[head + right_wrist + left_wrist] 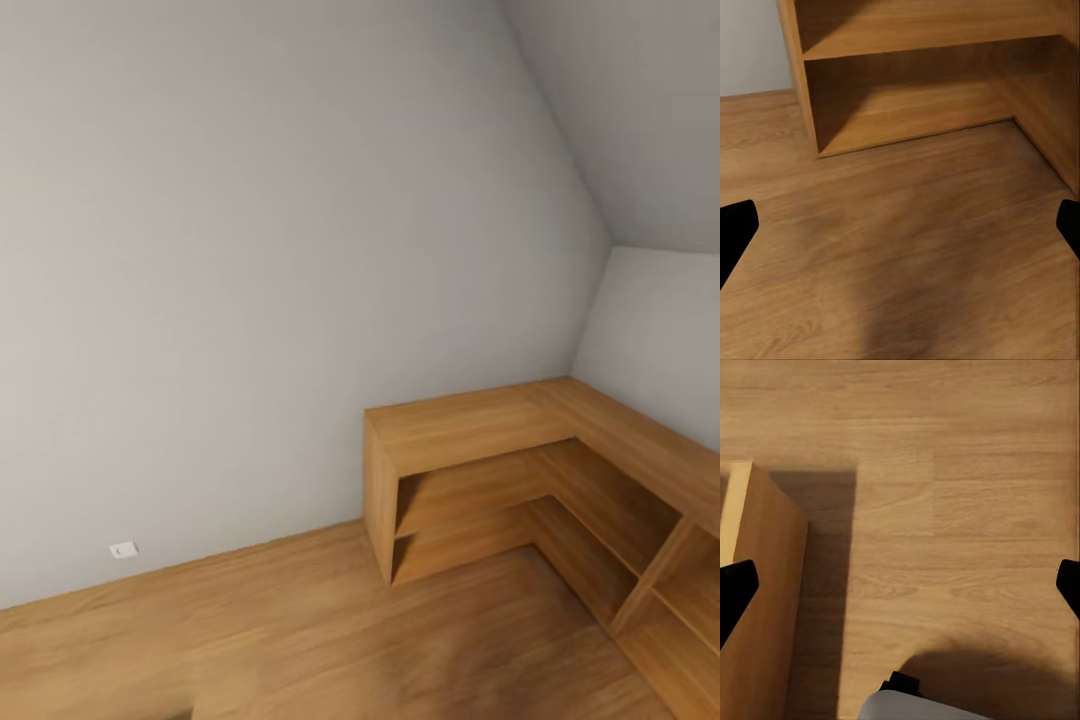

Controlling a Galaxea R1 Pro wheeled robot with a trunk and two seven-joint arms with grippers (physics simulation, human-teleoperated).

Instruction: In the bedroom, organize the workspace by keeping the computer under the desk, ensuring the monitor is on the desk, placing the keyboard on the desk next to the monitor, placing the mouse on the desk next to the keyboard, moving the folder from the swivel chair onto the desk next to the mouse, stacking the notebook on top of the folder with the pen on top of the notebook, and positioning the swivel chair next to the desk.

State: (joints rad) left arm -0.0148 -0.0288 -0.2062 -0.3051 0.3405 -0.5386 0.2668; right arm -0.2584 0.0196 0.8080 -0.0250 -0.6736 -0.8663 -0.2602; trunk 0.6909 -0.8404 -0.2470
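Wall (250,250): plain pale grey, no pattern.
Sloped ceiling (640,120): the same pale grey, a shade darker.
Socket (124,549): white, low on the wall.
Floor (300,640): warm light-brown wood, plank seams and fine grain; a soft dark shadow patch lies on it.
Shelf unit (480,425): honey-brown wood with streaky grain; insides shaded darker brown.
Left hand (900,585): black fingertips (736,585).
Right hand (900,229): black fingertips (735,225).
Robot part (919,706): white-grey, with a black piece on top.
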